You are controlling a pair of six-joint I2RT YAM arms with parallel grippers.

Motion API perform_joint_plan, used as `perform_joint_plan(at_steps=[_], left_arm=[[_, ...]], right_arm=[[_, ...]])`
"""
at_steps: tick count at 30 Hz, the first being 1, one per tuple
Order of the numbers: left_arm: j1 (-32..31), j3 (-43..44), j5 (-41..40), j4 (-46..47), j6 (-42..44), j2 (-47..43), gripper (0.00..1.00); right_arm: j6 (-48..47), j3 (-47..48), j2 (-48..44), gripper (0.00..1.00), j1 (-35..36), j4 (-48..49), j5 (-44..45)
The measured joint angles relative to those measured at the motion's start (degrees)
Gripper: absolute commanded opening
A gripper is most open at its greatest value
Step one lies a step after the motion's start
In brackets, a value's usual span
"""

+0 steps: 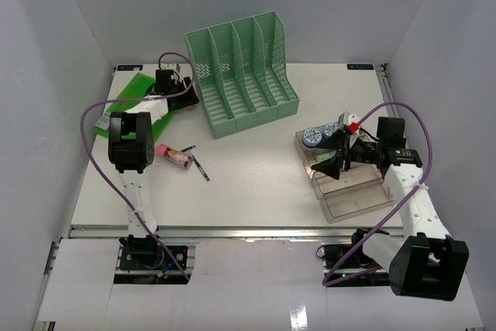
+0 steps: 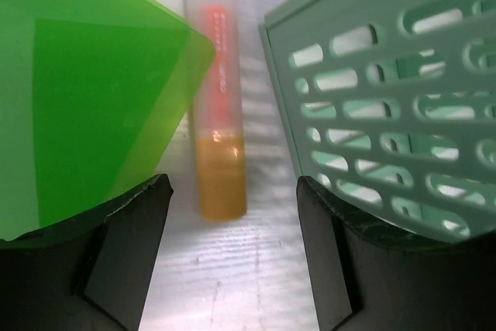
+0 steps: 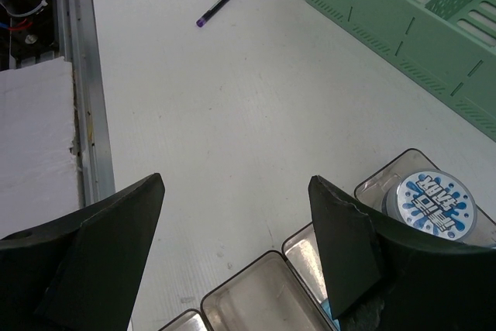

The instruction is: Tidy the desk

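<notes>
The white desk (image 1: 256, 176) carries scattered items. My left gripper (image 1: 184, 92) is at the far left, between a green folder (image 1: 128, 98) and the green file rack (image 1: 242, 71). In the left wrist view the left gripper (image 2: 232, 184) is open just above the desk, with an orange and red tube (image 2: 217, 98) lying ahead of its fingertips, the folder (image 2: 85, 98) on one side and the rack (image 2: 387, 91) on the other. My right gripper (image 1: 332, 154) hovers open and empty over the clear stepped tray (image 1: 353, 191). In the right wrist view the right gripper (image 3: 236, 182) holds nothing.
Round tins with blue lids (image 1: 312, 136) sit in the tray's back steps, one of them a tin (image 3: 430, 199) beside my right finger. A red and white part of my right gripper is by them. Pens and a small pink item (image 1: 180, 156) lie left of centre. A metal rail (image 3: 81, 98) edges the front.
</notes>
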Motion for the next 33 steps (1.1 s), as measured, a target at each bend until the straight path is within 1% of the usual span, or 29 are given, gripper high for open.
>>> perform_joint_plan(at_steps=[1,3,6,9,12,17,20,24,28,31,33], left_arm=[[0.0,0.4,-0.6,0.2,0.1,0.4,0.76],[0.0,1.3,-1.6,0.5,0.5,1.0,0.73],[0.0,2.8,-2.7,0.4,1.1,2.1,0.61],[0.0,4.5,-3.6,0.0,1.5,3.3,0.55],[0.0,5.5,-3.9,-0.3,1.5,4.1,0.53],[0.1,5.8,-4.0,-0.4,1.8,4.3,0.52],[0.1,5.6,-4.1,-0.3,2.4,4.3,0.47],[0.1,3.2,-4.2,1.0,3.6,3.3,0.33],[0.1,-0.4,-4.3,2.3,3.8,1.2,0.27],[0.1,-3.8,-4.2,2.6,3.8,-1.2,0.19],[0.1,-6.1,-4.2,1.8,3.8,-3.1,0.17]], right_arm=[[0.0,0.0,0.0,0.82,0.0,0.0,0.0],[0.0,0.0,0.0,0.82,0.0,0.0,-0.2],[0.0,0.0,0.0,0.82,0.0,0.0,-0.3],[0.1,0.0,0.0,0.82,0.0,0.0,-0.3],[0.2,0.0,0.0,0.82,-0.2,0.0,-0.3],[0.2,0.0,0.1,0.82,-0.5,0.0,-0.3],[0.2,0.0,0.1,0.82,-0.6,0.0,-0.3],[0.3,0.0,0.1,0.82,-0.8,0.0,-0.3],[0.3,0.0,0.1,0.82,-1.2,0.0,-0.3],[0.4,0.0,0.1,0.82,-1.6,0.0,-0.3],[0.4,0.0,0.1,0.82,-2.0,0.0,-0.4]])
